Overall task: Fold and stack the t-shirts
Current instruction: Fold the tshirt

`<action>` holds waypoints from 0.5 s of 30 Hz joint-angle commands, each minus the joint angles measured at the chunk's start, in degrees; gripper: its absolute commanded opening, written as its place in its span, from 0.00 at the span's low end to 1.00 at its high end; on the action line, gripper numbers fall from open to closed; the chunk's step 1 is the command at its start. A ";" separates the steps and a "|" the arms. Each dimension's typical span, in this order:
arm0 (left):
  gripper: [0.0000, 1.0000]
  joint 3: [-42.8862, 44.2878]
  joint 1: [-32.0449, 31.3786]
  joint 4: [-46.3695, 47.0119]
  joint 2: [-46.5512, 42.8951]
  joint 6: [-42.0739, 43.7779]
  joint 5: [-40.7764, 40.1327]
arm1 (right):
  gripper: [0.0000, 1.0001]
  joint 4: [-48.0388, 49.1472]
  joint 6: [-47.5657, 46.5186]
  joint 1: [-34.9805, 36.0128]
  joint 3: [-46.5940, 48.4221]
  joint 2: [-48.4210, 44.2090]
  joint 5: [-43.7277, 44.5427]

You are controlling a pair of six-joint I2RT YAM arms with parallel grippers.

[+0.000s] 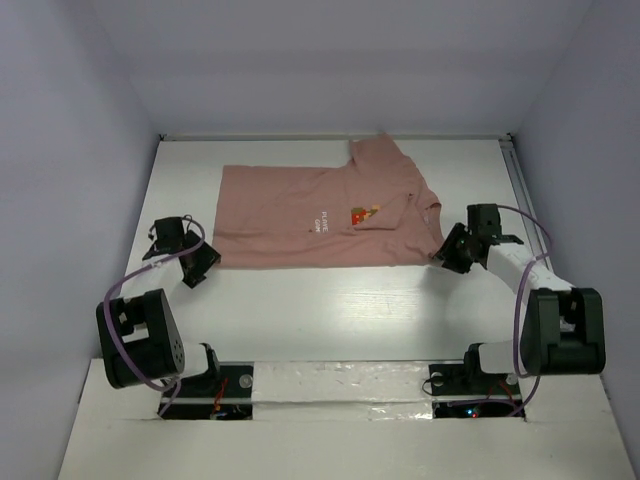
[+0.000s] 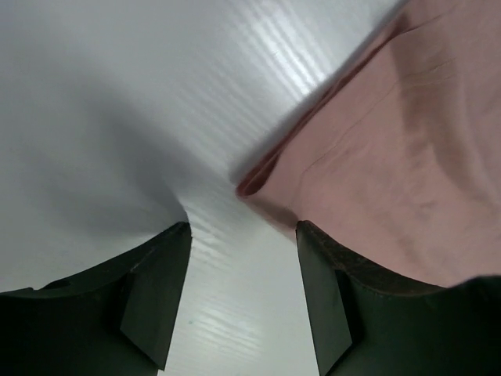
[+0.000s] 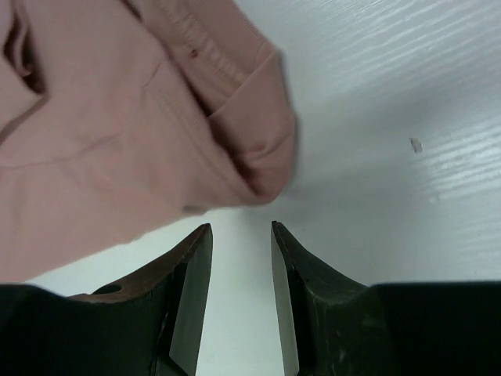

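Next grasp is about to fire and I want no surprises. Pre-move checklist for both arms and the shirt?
1. Left gripper empty, jaws open: ok.
2. Right gripper empty, jaws open: ok.
3. T-shirt hem corner just ahead of the left gap: ok.
4. Bunched near corner just ahead of the right gap: ok.
5. Shirt flat on table: not ok, far sleeve sticks out, near corner rumpled.
6. Left fingers touching fabric: cannot tell.

The right claw [image 3: 240, 227] gapes empty just short of the pink t-shirt [image 3: 102, 141].
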 commanded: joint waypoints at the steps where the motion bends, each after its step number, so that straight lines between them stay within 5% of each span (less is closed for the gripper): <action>1: 0.55 0.46 0.19 0.36 3.59 1.02 2.46 | 0.42 6.91 0.54 -2.04 0.56 3.98 1.34; 7: 0.48 -0.68 0.19 4.50 5.61 -0.12 0.79 | 0.42 9.82 0.46 -4.95 0.91 6.63 0.55; 15: 0.04 -0.42 0.19 6.43 8.70 -0.65 -0.18 | 0.35 12.54 0.11 -5.48 1.09 9.17 1.34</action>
